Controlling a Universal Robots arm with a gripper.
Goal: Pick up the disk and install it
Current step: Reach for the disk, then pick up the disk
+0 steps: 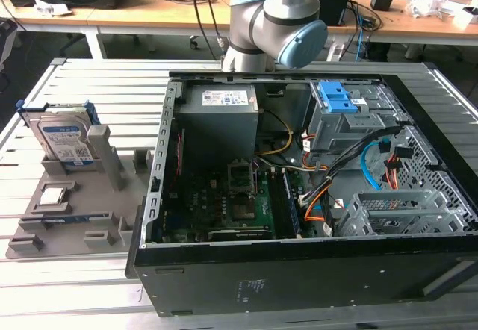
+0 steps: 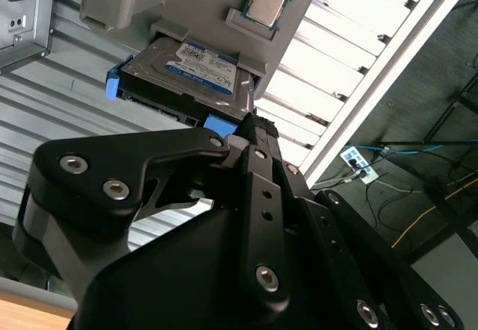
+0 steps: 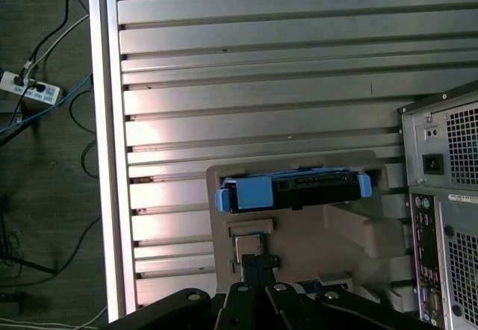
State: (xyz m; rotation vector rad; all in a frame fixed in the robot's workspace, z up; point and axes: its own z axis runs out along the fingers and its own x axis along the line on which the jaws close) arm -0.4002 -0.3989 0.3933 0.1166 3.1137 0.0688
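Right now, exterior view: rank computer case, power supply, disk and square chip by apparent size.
1. computer case
2. power supply
3. disk
4. square chip
The gaps are clear, so nearness to the camera doesn't change the order.

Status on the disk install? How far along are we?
Done: nothing yet. The disk stands upright in its grey holder on the exterior view's left, outside the open computer case.
In hand: nothing. The gripper is shut and apart from the disk, pointing toward it in both wrist views.
Left: both the pick and the install into the case.
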